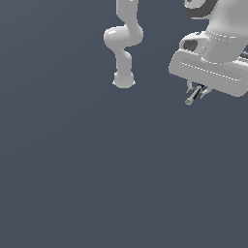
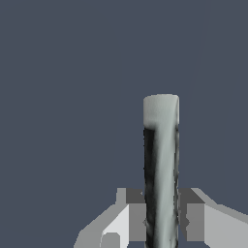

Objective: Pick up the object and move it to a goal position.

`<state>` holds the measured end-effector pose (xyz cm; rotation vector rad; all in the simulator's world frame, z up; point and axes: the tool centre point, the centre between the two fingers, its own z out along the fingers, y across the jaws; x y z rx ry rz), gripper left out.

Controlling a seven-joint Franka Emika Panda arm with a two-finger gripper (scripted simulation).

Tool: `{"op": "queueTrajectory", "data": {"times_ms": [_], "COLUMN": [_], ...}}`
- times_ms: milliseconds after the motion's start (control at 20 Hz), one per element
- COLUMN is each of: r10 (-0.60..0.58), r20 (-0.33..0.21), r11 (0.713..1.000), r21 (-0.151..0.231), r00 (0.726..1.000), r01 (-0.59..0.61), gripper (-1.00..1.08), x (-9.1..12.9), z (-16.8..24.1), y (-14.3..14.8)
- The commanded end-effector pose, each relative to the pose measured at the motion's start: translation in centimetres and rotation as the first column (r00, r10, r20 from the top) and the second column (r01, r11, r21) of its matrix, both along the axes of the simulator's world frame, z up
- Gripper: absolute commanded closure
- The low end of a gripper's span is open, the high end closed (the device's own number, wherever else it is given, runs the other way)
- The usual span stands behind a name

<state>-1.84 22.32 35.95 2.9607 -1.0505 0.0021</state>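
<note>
My gripper (image 1: 197, 90) is at the upper part of the exterior view's right, raised off the dark floor. It is shut on the rod (image 1: 192, 96), a small thin grey stick with a dark streak, which pokes out slantwise below the fingers. In the wrist view the rod (image 2: 161, 164) stands between the two fingers (image 2: 136, 220), pinched at its lower part, its pale grey end free beyond them. The gripper (image 2: 161, 218) holds it on both sides.
The arm's white base and lower links (image 1: 124, 48) stand at the top middle of the exterior view. A plain dark grey floor (image 1: 97, 169) fills the rest of both views.
</note>
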Motion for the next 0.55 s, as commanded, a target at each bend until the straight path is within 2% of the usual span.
{"op": "queueTrajectory", "data": {"times_ms": [0,500], "r10": [-0.001,-0.001], "r20": [-0.001,-0.001], "r11": [1.000,1.000], "r21": [0.000,0.000], "r00": [1.000,1.000], "r01": [0.001,0.001], "gripper": [1.08,1.08], "x": [0.0,0.2], "z": [1.1,2.6], "y": [0.8,2.0]}}
